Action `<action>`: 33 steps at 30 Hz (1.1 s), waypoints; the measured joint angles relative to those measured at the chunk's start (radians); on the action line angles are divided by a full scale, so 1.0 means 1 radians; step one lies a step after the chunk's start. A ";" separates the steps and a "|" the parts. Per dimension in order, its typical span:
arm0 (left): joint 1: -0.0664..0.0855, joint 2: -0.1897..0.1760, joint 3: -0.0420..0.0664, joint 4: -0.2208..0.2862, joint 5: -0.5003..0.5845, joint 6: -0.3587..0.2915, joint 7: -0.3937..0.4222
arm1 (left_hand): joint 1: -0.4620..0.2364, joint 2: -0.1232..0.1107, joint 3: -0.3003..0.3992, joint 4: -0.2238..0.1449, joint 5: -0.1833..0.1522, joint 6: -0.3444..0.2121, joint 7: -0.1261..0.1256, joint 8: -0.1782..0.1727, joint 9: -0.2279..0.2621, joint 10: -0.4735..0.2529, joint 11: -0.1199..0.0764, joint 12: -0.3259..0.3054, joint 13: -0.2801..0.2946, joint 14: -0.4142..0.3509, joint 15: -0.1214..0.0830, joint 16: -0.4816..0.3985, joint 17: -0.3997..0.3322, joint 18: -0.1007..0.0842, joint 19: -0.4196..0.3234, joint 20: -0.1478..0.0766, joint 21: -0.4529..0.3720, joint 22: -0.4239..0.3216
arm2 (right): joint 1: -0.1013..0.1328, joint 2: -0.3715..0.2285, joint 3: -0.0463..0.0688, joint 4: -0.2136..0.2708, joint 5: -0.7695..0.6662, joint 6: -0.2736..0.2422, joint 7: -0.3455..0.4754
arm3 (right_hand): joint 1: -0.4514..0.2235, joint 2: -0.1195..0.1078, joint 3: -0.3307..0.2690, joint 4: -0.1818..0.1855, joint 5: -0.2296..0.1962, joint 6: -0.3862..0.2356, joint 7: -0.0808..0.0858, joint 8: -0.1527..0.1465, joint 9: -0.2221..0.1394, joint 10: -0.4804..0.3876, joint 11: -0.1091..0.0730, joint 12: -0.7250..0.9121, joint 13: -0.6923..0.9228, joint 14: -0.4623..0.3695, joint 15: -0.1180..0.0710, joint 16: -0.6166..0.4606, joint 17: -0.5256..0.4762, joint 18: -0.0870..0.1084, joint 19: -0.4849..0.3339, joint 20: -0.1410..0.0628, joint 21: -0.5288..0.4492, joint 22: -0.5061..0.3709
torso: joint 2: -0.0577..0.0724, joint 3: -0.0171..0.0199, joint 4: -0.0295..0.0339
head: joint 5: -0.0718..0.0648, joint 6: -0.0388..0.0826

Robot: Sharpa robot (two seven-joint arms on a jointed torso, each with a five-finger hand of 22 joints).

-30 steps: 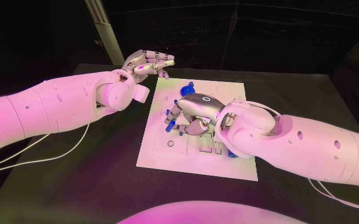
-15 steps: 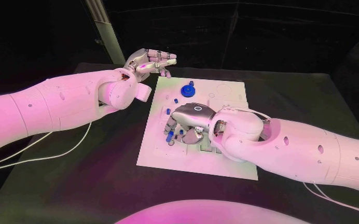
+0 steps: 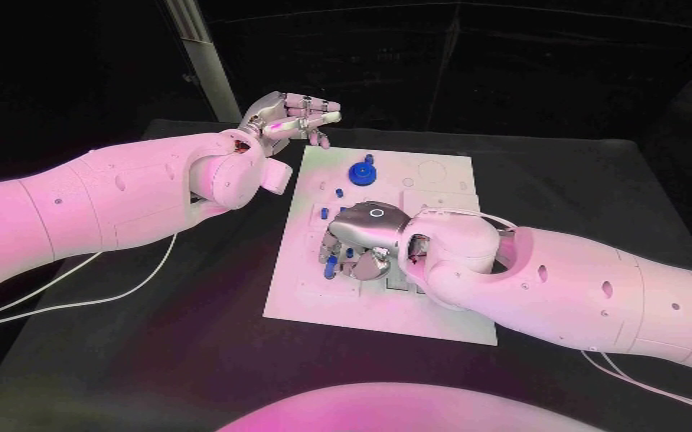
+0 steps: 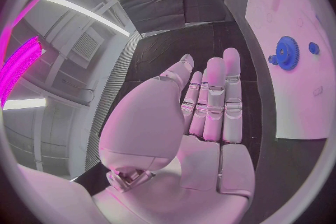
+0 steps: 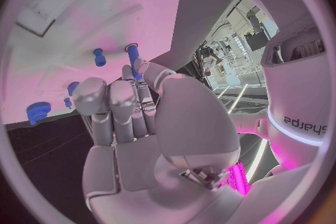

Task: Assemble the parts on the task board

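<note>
The white task board (image 3: 433,182) lies in the middle of the black table. My right hand (image 3: 369,240) hovers low over the board's left middle and pinches a blue peg (image 5: 131,57) between thumb and a fingertip; the peg's end (image 3: 330,266) pokes out below the fingers. A blue gear (image 3: 362,174) stands on the board's far part, also seen as the blue gear (image 4: 285,51) from the left wrist. My left hand (image 3: 290,119) is raised beyond the board's far left corner, with fingers (image 4: 213,98) straight and side by side, holding nothing.
Small blue parts (image 3: 326,215) sit along the board's left side, near my right hand's fingers; more small blue parts (image 5: 99,56) and a blue toothed piece (image 5: 38,112) lie close by. A pale post (image 3: 195,37) rises behind the left hand. White cables (image 3: 87,302) run across the table at left.
My right hand has moved along the board towards its near left, carrying the blue peg with it. The left hand has hardly moved.
</note>
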 measured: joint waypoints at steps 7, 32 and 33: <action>0.000 0.000 0.000 0.000 0.000 0.000 0.000 | 0.000 0.000 0.000 0.000 0.000 0.000 0.000 0.000 0.000 0.000 0.000 0.000 0.000 0.000 0.000 0.000 0.000 0.000 0.000 0.000 0.000 0.000 | -0.002 0.005 0.000 -0.004 -0.029 0.015 -0.006 | 0.000 0.000 0.000 0.000 0.000 0.000 0.000 -0.002 0.001 0.000 0.000 0.000 0.000 0.000 0.000 0.000 0.000 0.000 0.000 0.000 0.000 0.000 | 0.000 -0.0003 0.0000 | -0.001 -0.001; 0.000 -0.001 0.000 -0.001 0.000 0.001 0.000 | 0.000 0.000 0.000 0.000 0.000 0.000 0.000 0.000 0.000 0.000 0.000 0.000 0.000 0.000 0.000 0.000 0.000 0.000 0.000 0.000 0.000 0.000 | -0.004 0.016 -0.007 -0.004 -0.074 0.003 0.007 | -0.104 -0.080 -0.113 0.047 0.008 -0.128 0.025 -0.020 -0.006 -0.113 0.027 -0.062 -0.002 -0.013 0.024 -0.054 -0.080 0.000 -0.052 0.026 -0.051 -0.102 | 0.000 -0.0005 -0.0008 | -0.002 0.002; 0.000 -0.001 0.000 -0.001 0.000 0.001 0.000 | 0.000 0.000 0.000 0.000 0.000 0.000 0.000 0.000 0.000 0.000 0.000 0.000 0.000 0.000 0.000 0.000 0.000 0.000 0.000 0.000 0.000 0.000 | -0.004 0.016 -0.007 -0.004 -0.073 -0.001 0.009 | -0.106 -0.078 -0.116 0.044 0.008 -0.131 0.022 -0.020 -0.006 -0.113 0.027 -0.062 -0.002 -0.013 0.024 -0.054 -0.080 0.000 -0.052 0.026 -0.051 -0.102 | 0.000 -0.0005 -0.0008 | -0.002 0.002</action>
